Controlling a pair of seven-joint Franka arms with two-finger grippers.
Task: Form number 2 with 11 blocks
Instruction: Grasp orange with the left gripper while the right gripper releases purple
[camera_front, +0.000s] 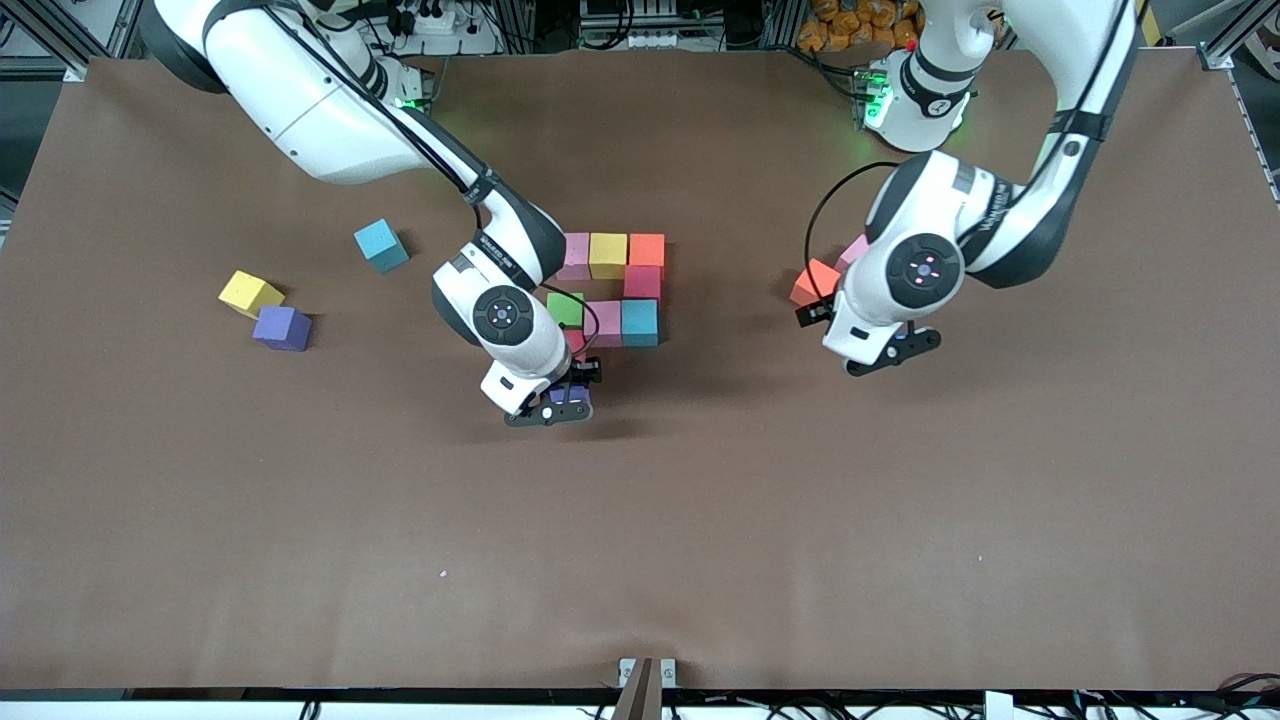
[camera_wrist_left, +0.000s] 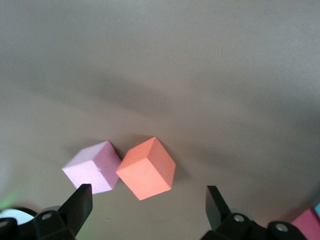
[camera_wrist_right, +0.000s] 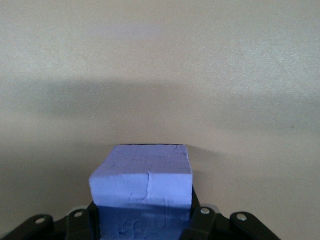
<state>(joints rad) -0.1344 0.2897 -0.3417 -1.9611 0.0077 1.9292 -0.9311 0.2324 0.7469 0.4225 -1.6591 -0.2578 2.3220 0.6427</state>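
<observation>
Part of the number 2 (camera_front: 610, 290) lies mid-table: pink, yellow and orange blocks in a row, then red (camera_front: 642, 282), then green, pink and blue, then a red cube (camera_front: 575, 342) half hidden by the right arm. My right gripper (camera_front: 562, 402) is shut on a purple block (camera_front: 568, 397) (camera_wrist_right: 141, 182), low over the table by that red cube. My left gripper (camera_front: 893, 352) (camera_wrist_left: 148, 201) stands open and empty. It hangs just short of an orange block (camera_front: 813, 283) (camera_wrist_left: 147, 169) and a pink block (camera_front: 853, 250) (camera_wrist_left: 92, 167), which touch each other.
Three loose cubes lie toward the right arm's end of the table: a teal one (camera_front: 381, 245), a yellow one (camera_front: 250, 293) and a purple one (camera_front: 282, 328) touching it. The table's front edge (camera_front: 640, 685) runs along the bottom.
</observation>
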